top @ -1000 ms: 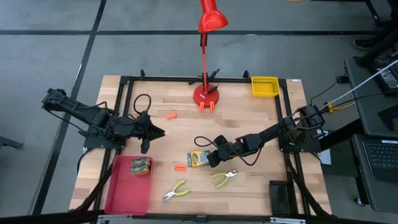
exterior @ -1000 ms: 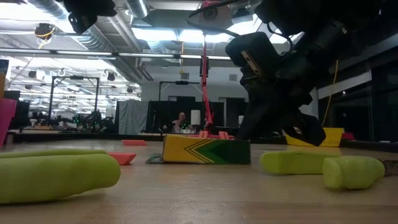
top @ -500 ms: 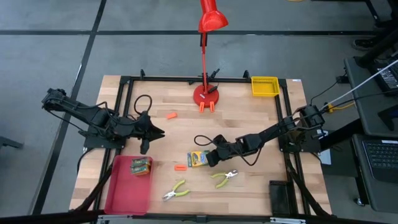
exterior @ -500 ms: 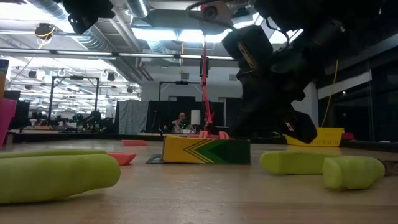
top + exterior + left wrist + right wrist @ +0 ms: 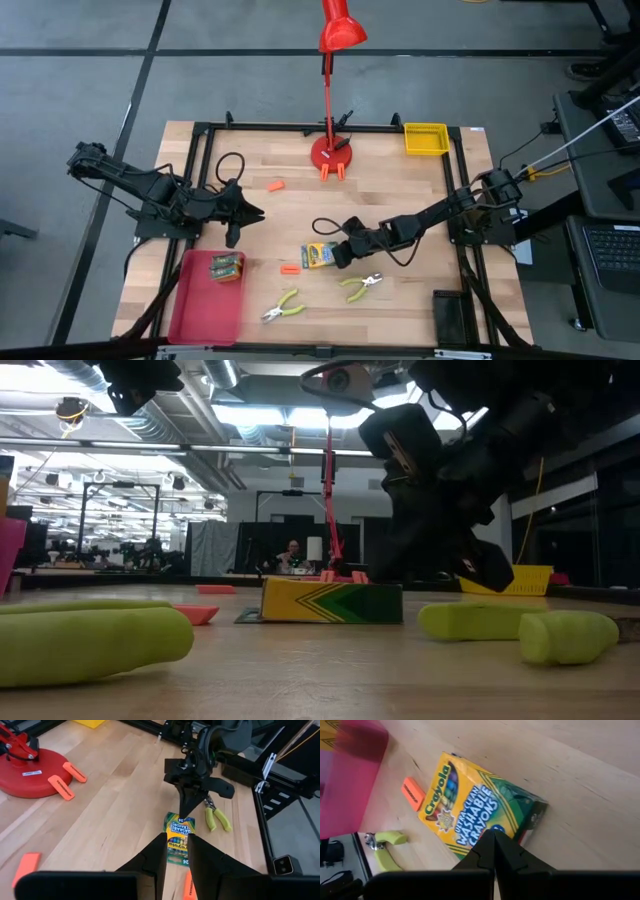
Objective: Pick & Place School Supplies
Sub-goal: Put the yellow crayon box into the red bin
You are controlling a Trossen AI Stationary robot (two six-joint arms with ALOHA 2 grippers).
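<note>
A yellow-and-green crayon box lies flat on the wooden table near its middle. My right gripper is shut, its tips at the box's end toward the table's right edge. Raised over the left of the table, my left gripper is open by a narrow gap with nothing in it. Two more crayon boxes lie in the red tray. Two pliers with yellow-green handles lie near the front edge. Small orange pieces lie flat. My right gripper's shut fingertips meet the crayon box at its end near a corner, slanting down from the table's right side. The fingertips hide the exact spot of contact. The box lies flat on the table, printed face up.
The red desk lamp's base stands at the far middle with two orange pieces beside it. A yellow bin sits at the far right corner. A black cable loops behind the box. A black frame borders the table.
</note>
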